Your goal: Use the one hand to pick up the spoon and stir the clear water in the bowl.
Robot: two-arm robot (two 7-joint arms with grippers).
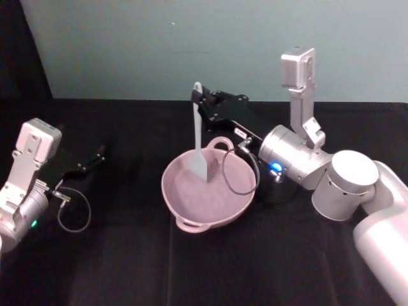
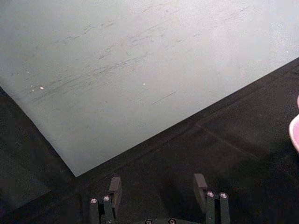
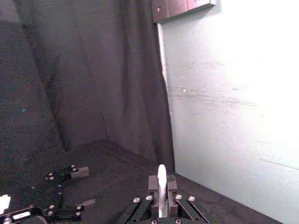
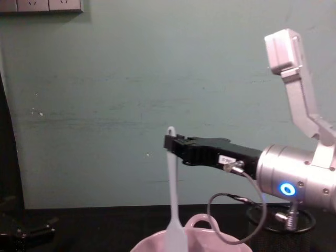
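Spoon (image 1: pixel 198 135) upright in right claw (image 1: pixel 197 102), paddle inside bowl (image 1: pixel 167 191), water (image 1: pixel 207 196) barely discernible.

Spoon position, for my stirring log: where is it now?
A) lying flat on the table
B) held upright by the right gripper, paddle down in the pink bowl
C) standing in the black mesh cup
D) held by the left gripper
B: the right gripper is shut on the spoon near the top of its handle, and the paddle hangs down inside the bowl; the left gripper rests open, apart at the left.
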